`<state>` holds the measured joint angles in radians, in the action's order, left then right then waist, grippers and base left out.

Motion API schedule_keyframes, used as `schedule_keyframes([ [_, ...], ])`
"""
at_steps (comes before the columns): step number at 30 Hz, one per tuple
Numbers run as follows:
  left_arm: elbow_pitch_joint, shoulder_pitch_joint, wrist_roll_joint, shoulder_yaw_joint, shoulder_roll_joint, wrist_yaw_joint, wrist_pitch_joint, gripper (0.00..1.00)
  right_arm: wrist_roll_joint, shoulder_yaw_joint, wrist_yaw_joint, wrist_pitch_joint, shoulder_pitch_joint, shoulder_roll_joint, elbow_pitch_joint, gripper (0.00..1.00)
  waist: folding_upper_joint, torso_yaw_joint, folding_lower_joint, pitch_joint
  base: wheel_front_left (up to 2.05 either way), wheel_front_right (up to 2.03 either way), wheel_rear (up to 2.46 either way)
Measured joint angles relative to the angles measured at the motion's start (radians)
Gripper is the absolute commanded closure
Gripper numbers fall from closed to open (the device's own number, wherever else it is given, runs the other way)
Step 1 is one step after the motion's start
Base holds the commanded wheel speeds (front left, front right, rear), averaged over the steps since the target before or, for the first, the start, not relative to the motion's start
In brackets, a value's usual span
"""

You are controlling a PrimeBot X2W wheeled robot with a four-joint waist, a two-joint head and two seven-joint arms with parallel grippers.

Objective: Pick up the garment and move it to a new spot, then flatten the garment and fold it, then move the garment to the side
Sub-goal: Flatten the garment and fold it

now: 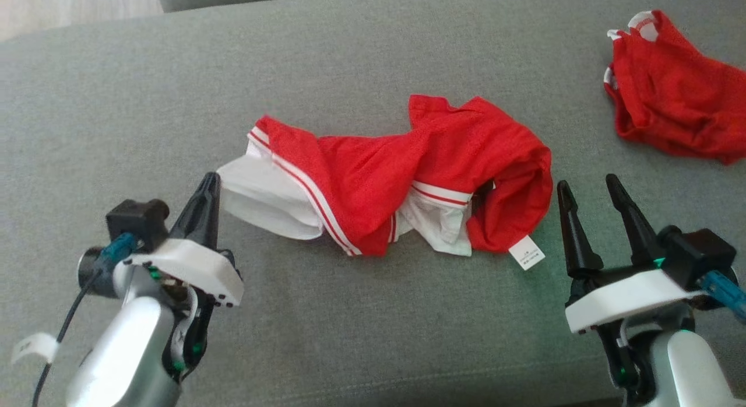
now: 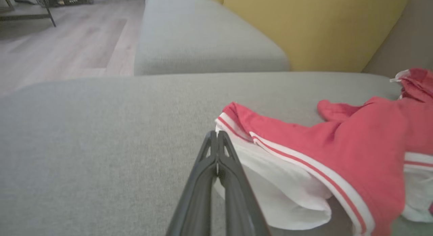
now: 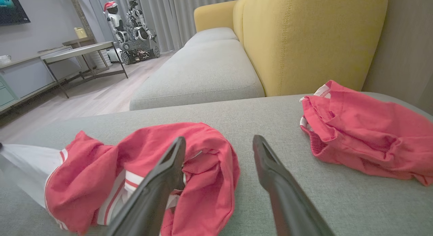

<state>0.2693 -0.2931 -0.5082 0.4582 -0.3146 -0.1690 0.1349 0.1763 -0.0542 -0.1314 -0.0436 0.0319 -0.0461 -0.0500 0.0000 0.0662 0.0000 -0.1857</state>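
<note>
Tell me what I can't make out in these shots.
- Whether the shut left gripper grips the garment's white sleeve: its own fingers cover the contact, head and left wrist views.
- Printing on the white tag: too small, head view.
- The other red garment's far end: cut off by the head view's right edge.

Mesh-cloth garment (image 1: pixel 361 179), matt fab. cushion (image 1: pixel 373 57)

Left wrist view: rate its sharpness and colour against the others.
Left wrist view: soft, washed out, the crumpled red T-shirt with white sleeves looks pinkish; right wrist view: crisper, yellow upholstered sofa back tilted by wide-angle distortion; head view: green glow on grey fabric cushion beside right claw.
</note>
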Motion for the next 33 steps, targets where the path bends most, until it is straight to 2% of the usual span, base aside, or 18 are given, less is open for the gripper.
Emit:
schedule_keyframes([
  [11,-0.362,0.076,0.058,-0.021,-0.071,-0.088,-0.002,1.0,0.0,0.011,0.0,-0.001,-0.032,0.0,0.0,0.0,0.0,-0.026,0.0,0.074,0.0,0.0,0.0],
  [20,-0.614,0.085,0.108,-0.018,-0.118,-0.123,-0.057,1.0,0.014,0.01,0.0,-0.002,-0.061,0.0,-0.003,0.0,0.0,-0.028,-0.0001,0.113,0.0,0.0,0.0],
  [24,-0.606,0.111,0.1,-0.02,-0.119,-0.146,-0.085,1.0,0.019,0.009,0.0,-0.002,-0.066,0.0,-0.004,0.0,0.0,-0.025,0.0,0.096,0.0,0.0,0.0],
  [28,-0.535,0.177,0.061,-0.026,-0.114,-0.16,-0.085,1.0,0.024,0.009,0.0,-0.002,-0.065,0.0,-0.006,0.0,0.0,-0.022,-0.0001,0.078,0.0,0.0,0.0],
  [33,-0.361,0.262,-0.022,-0.062,-0.08,-0.162,-0.039,1.0,0.026,0.008,0.0,-0.002,-0.062,0.0,-0.008,0.0,0.0,-0.02,-0.0001,0.046,0.0,0.0,0.0],
])
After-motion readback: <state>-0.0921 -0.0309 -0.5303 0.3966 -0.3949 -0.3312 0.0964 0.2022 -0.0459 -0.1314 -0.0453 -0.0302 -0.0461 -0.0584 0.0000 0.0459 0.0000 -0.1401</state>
